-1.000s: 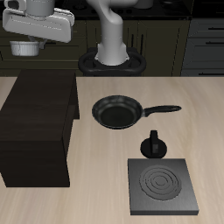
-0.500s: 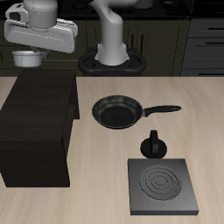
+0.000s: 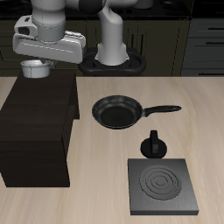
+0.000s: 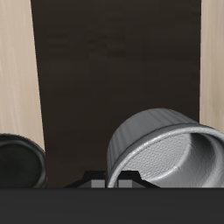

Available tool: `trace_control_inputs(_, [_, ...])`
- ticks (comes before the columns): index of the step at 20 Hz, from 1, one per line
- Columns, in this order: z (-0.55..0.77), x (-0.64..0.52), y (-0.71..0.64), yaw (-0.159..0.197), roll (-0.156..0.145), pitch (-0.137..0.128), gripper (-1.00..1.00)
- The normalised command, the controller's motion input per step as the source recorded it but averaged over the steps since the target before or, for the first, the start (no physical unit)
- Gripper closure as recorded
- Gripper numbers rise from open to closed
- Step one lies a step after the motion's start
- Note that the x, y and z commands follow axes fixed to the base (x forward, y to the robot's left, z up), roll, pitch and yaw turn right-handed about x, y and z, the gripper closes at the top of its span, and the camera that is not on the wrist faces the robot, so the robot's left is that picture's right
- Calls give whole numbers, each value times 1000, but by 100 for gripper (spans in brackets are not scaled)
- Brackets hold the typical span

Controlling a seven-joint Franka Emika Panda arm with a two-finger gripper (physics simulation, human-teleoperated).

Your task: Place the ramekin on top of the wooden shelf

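Pale wooden tabletop [image 3: 105, 188] fills the front of the scene, with 1 stove plate [image 3: 162, 186] nearest its front edge, a black control knob behind it and a frying pan [image 3: 118, 111] farther back. Beside them stands the wooden shelf [image 3: 39, 118]. Above its back edge hangs the gripper [image 3: 35, 63], clenched on the ramekin [image 3: 34, 69], which is in the air over the dark top. Carrying seems done; lowering comes next, calling for a gentle descent onto the flat top before letting go.
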Motion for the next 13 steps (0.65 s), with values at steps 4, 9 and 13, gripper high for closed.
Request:
trace_control_inputs(4, [-161,9,50,-23,43,53,-100])
trace_control_inputs(9, [-39,-44,63,13,9,0,-100])
trace_control_inputs(13, [115,-70,12,-11,-31,-30,-100])
